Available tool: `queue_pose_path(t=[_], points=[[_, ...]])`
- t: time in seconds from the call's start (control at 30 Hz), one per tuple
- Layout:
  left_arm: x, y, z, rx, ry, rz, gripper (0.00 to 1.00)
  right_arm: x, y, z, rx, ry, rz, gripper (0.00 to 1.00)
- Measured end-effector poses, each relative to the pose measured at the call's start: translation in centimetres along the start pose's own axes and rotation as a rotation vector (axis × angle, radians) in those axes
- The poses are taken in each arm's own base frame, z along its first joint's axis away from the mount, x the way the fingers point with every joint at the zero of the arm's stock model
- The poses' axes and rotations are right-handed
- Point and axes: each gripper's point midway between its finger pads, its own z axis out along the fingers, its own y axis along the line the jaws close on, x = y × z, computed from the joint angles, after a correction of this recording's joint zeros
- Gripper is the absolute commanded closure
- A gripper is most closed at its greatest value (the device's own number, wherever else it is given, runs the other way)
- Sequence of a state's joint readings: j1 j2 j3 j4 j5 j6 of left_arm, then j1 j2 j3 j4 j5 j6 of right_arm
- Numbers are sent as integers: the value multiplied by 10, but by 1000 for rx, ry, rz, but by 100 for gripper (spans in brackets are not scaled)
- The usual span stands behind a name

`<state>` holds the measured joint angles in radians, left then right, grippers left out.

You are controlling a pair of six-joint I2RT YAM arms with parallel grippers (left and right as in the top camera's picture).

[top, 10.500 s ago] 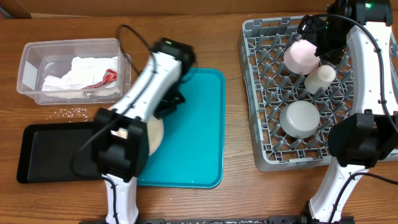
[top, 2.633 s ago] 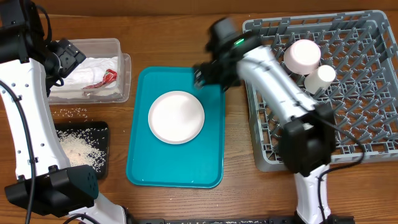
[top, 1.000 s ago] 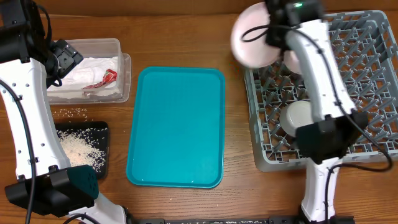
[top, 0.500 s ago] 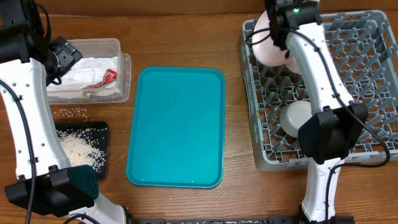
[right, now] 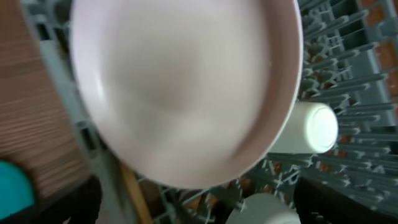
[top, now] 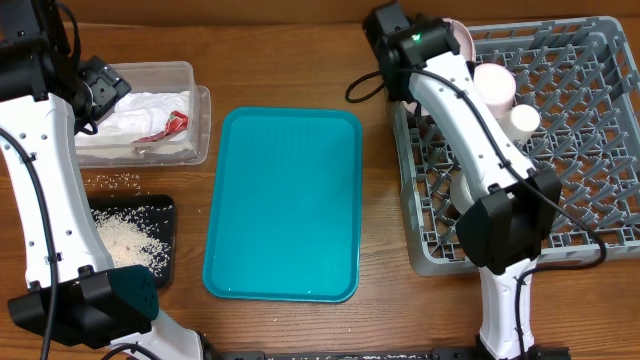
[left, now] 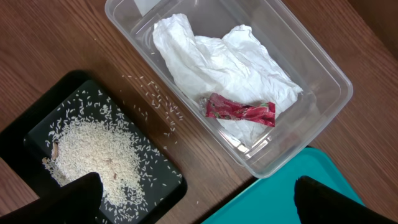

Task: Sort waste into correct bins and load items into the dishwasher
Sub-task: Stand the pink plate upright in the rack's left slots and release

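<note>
1. The large pale pink plate [right: 180, 87] was seen standing on edge among the pegs at the upper left corner of the large square grey plastic dish rack [top: 580, 200]. In the overhead view only its thin rim showed, at the upper middle of the frame.
2. The right gripper [right: 196, 193] was held close to that plate with its jaws spread wide. Its two dark fingers [right: 56, 202] were seen far apart at the lower corners of the blurred right wrist view, and the plate was not pinched between them.
3. The small pale pink bowl [top: 495, 82] was set in the rack just right of the plate, and the small white cup [top: 524, 118] just below and right of the bowl. The round white bowl [top: 458, 188] was found lower in the rack, mostly hidden by the right arm.
4. The left gripper [left: 199, 186] was held over the upper left of the table with its jaws spread wide and nothing between them.
5. The crumpled white paper napkins [left: 217, 62] were held in the clear rectangular plastic tub [left: 311, 74], with the small red scrap [left: 239, 112] lying on top of them.
6. The shallow black rectangular tray [left: 43, 121] was placed near the tub, at the lower left of the overhead frame. A heap of whitish rice-like crumbs [left: 99, 152] was spread inside it.
7. A few loose grains [left: 155, 102] were scattered on the wooden table [top: 300, 50] between the black tray and the tub.
8. The flat teal tray [top: 285, 205] was laid in the middle of the table, between the tub and the rack.
</note>
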<state>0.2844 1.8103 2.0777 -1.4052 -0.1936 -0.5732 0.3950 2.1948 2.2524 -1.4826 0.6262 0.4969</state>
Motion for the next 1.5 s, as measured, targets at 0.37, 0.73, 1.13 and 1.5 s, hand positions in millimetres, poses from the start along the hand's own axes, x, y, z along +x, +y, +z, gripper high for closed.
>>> queue_pose_path(t=[0.37,0.73,1.13,1.5], points=[[0,0,0,-2,-1,0,0,-69,-147,-80,-266,-176,454,94],[0,1,0,-4,-3,0,0,-76,-132,49,-659,122,514,96],[2,2,0,-10,5,2,0,-55,-28,52,-949,277,327,96],[2,2,0,-11,7,2,0,-50,-25,18,-994,264,274,96]])
